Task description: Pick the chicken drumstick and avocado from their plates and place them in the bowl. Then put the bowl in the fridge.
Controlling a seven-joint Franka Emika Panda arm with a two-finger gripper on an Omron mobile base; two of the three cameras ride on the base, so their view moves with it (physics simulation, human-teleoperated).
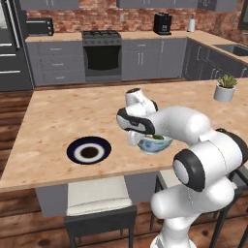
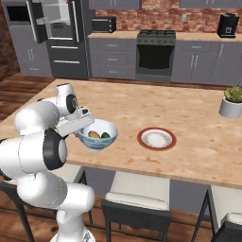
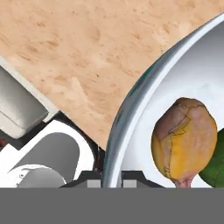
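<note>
Closest to the robot, the gripper (image 3: 113,183) has its jaws pinched narrow on the near rim of the bowl (image 2: 98,134), one tip inside the wall and one outside, as the hand view shows. In the base views the bowl seems to sit just above the front edge of the counter (image 1: 63,116) rather than resting on it, though the gap is hard to judge. Inside it lie the chicken drumstick (image 3: 183,140), golden-orange, and beside it the dark green avocado (image 2: 106,135), both loose on the curved floor of the bowl.

By its look the bowl is a stiff, glossy ware: rigid enough to carry by one edge, but slippery and probably breakable. A rim grip leaves its weight hanging off to one side, so it would tend to tip, and the two loose foods could roll and shift the balance; keeping it level and moving slowly seems wise.

Further out, the navy plate (image 1: 88,150) and the red-rimmed plate (image 2: 156,139) lie bare on the counter. A potted plant (image 2: 232,102) stands beyond. Farthest off, across the wooden floor, the fridge (image 2: 60,38) waits, its upper doors seemingly open.
</note>
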